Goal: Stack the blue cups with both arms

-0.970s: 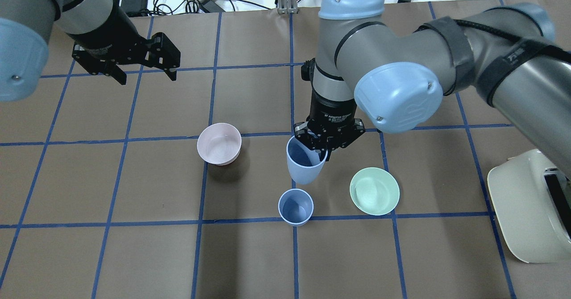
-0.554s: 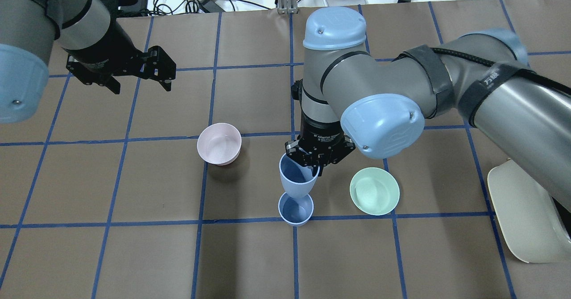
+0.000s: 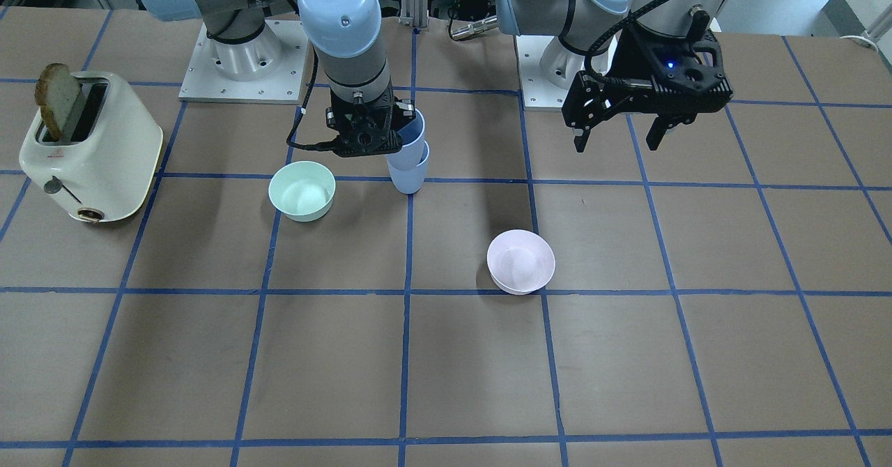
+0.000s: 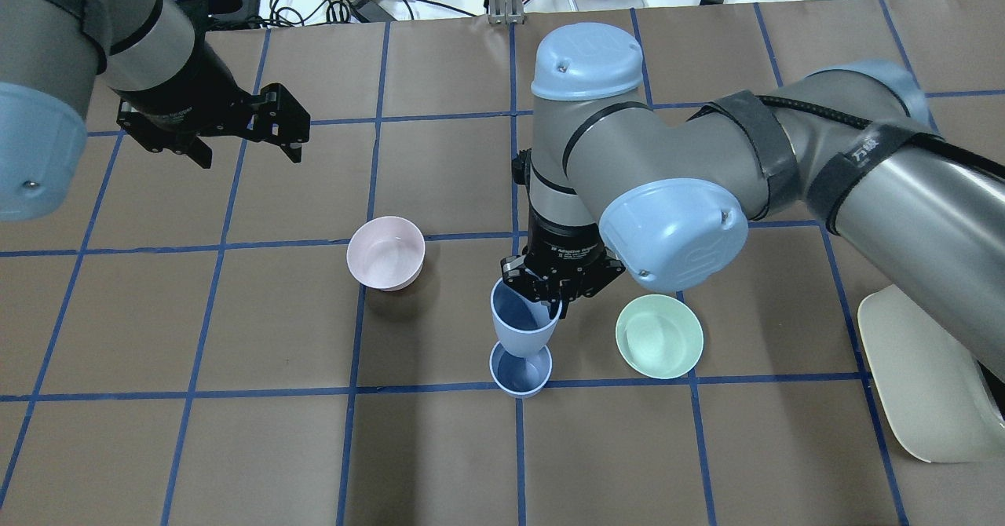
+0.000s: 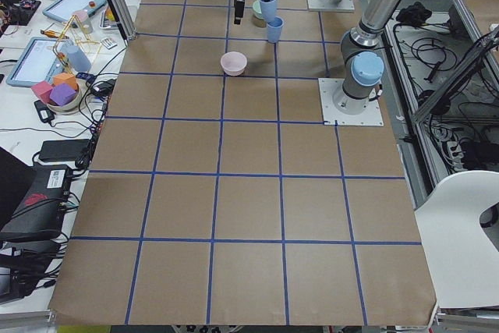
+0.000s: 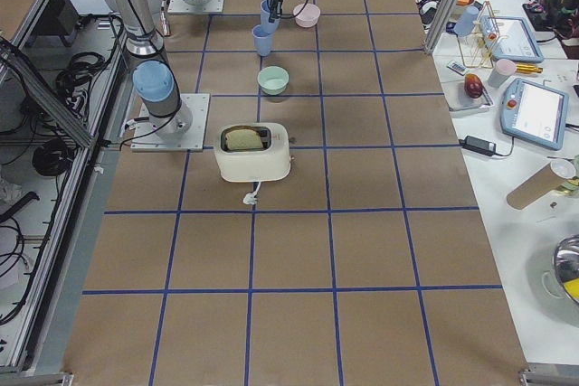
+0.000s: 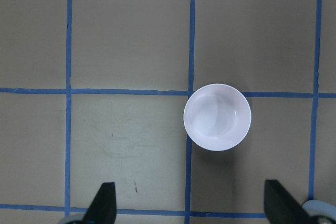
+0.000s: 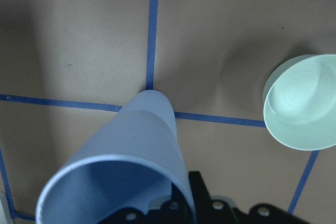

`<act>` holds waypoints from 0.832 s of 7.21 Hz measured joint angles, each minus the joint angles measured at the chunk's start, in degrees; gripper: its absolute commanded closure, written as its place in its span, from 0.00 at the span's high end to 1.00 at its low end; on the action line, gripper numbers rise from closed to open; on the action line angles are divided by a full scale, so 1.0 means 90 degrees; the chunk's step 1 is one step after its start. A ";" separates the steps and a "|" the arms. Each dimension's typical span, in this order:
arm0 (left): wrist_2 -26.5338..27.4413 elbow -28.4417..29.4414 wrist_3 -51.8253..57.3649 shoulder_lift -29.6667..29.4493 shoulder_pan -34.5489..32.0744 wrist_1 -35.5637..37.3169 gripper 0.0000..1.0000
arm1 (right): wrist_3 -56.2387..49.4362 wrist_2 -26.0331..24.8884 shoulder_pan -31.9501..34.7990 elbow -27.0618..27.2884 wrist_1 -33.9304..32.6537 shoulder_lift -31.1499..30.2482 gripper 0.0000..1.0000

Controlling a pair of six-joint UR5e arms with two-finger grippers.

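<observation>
One blue cup (image 4: 520, 370) stands upright on the table. My right gripper (image 4: 550, 300) is shut on the rim of the other blue cup (image 4: 524, 323), one finger inside and one outside. It holds this cup tilted, with its base just above the rim of the standing cup. In the front view the held cup (image 3: 412, 129) overlaps the lower cup (image 3: 409, 174). The right wrist view shows the held cup (image 8: 131, 177) hiding the lower one. My left gripper (image 4: 243, 140) is open and empty, far to the left, above the table; its fingertips (image 7: 103, 203) show in the left wrist view.
A pale pink bowl (image 4: 385, 253) stands left of the cups and shows under the left wrist camera (image 7: 217, 117). A mint-green bowl (image 4: 659, 336) stands close on their right. A cream toaster (image 3: 90, 146) with a slice of bread stands at the table's right edge.
My right gripper has carried the held cup towards the standing cup and lowered it, so its base is now just above that cup's rim. The left arm has drifted slightly.
</observation>
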 measured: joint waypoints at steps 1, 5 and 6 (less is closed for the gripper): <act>0.0000 0.0000 0.0000 0.0001 0.0000 0.0000 1.00 | 0.0000 0.0000 0.0010 0.0056 0.0013 -0.0006 0.00; 0.0008 0.0000 0.0000 0.0011 0.0000 0.0000 1.00 | -0.0004 -0.0005 0.0033 0.0229 -0.0032 -0.0010 0.65; 0.0009 0.0000 0.0001 0.0011 0.0000 0.0000 1.00 | -0.0010 -0.0008 0.0033 0.0229 -0.0036 -0.0007 0.91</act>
